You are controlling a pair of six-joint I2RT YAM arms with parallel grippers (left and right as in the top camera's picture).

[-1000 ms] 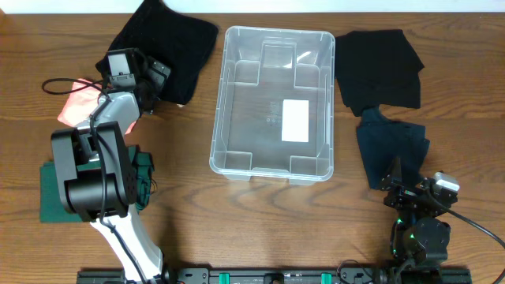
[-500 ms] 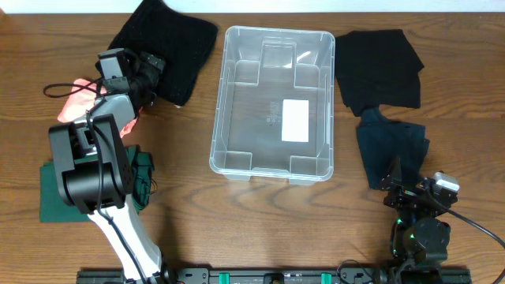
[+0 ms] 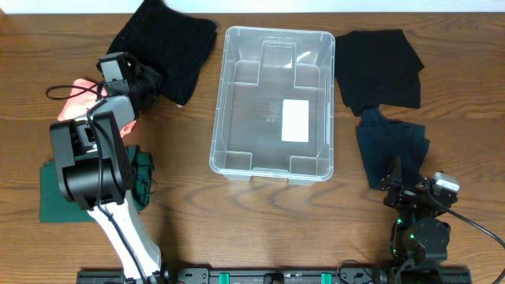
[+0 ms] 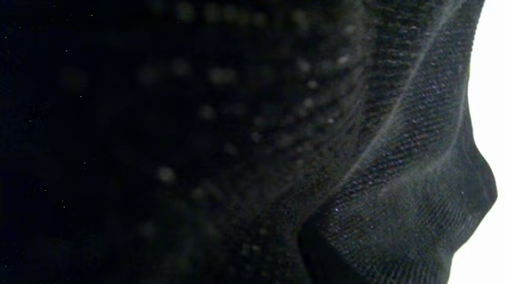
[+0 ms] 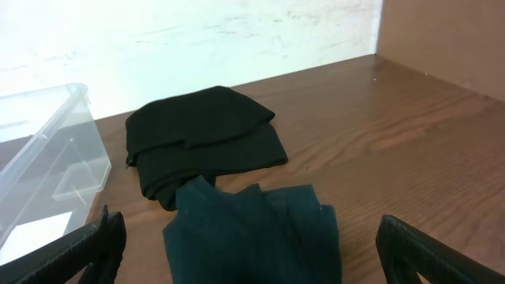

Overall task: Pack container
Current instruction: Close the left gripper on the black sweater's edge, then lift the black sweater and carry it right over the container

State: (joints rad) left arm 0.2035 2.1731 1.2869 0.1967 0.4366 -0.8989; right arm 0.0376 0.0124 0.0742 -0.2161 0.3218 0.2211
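Note:
The clear container stands empty in the middle of the table, a white label on its floor; its corner shows in the right wrist view. My left gripper is pushed into the lower edge of a black knit cloth. That cloth fills the left wrist view and hides the fingers, so their state is unreadable. My right gripper is open near the front right edge, just short of a dark teal cloth, with nothing between its fingers.
A black cloth lies right of the container, and the dark teal cloth sits in front of it. At the left are a pink cloth and a green cloth, partly under the left arm.
My left wrist has shifted a little to the left and back at the edge of the black knit cloth. The right arm has not moved.

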